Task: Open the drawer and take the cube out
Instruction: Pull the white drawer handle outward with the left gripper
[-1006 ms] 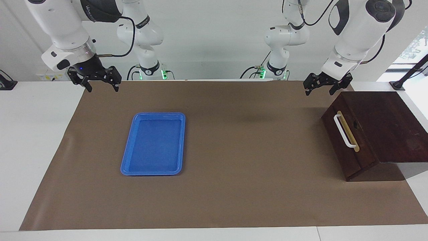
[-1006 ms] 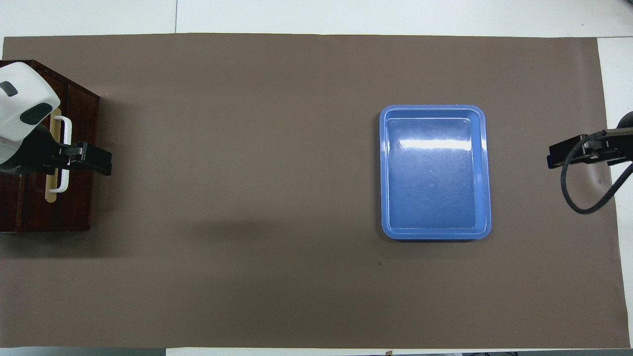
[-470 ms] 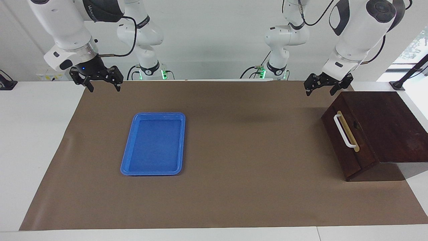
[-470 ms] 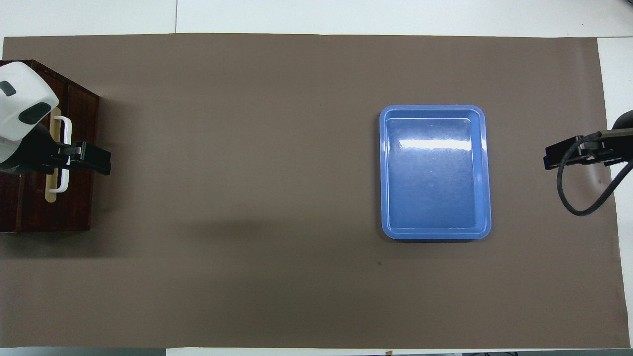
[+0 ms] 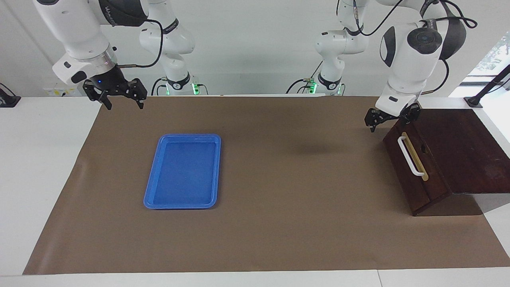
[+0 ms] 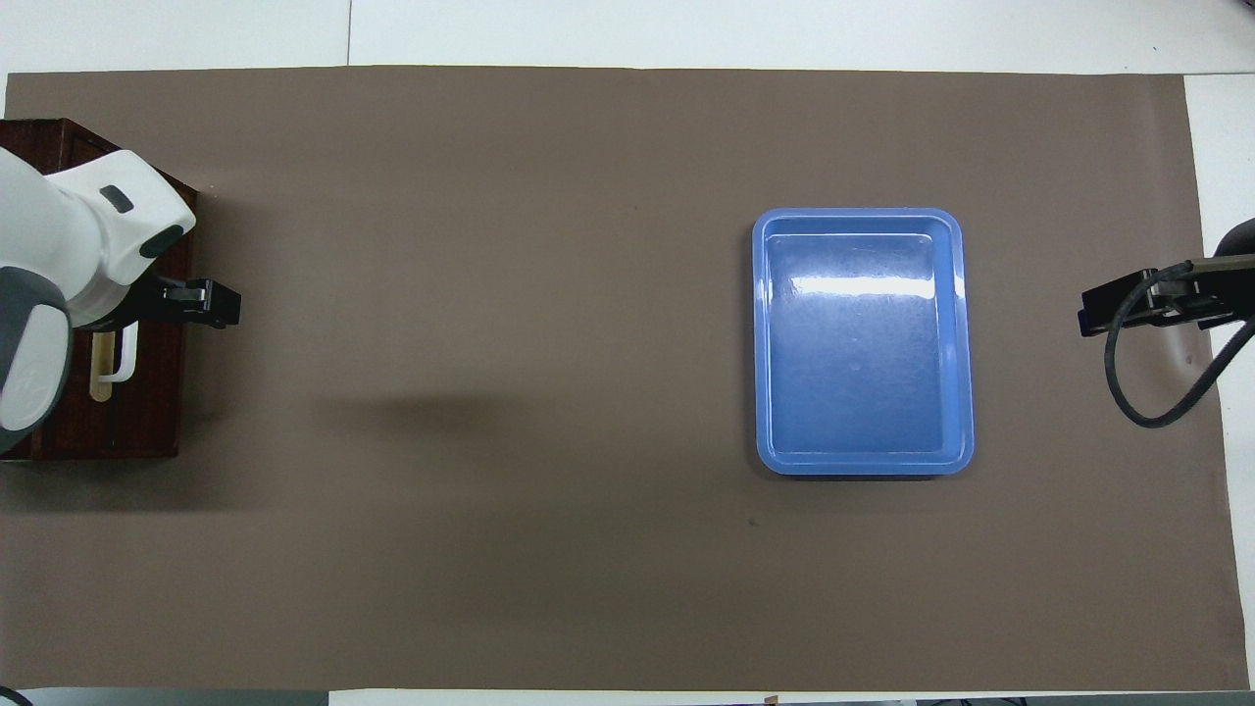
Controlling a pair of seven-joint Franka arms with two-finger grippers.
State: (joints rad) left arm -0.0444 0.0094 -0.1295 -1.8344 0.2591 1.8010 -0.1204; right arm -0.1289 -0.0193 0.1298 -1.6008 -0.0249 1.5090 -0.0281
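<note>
Nothing is done yet: the dark brown wooden drawer (image 5: pixel 414 167) with its white bar handle (image 5: pixel 410 156) sits shut, the cube presumably hidden inside, while the left gripper (image 5: pixel 391 119) hovers spread just above its handle end and the right gripper (image 5: pixel 114 95) waits spread near the blue plastic tray (image 5: pixel 183 171).

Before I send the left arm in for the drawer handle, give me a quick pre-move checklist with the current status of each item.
1. Drawer shut, front flush with the box: ok, nothing pulled out yet.
2. White handle in sight and free of obstruction: ok in the facing view; the arm partly covers it from overhead.
3. Left tool open and empty: ok, up in the air by the middle of the box's front, not touching the handle.
4. Right tool out of the way: ok, open, waiting over the mat's edge at its own end.
5. Blue tray empty: ok.
6. Cube in the drawer: cannot tell, drawer closed.
</note>
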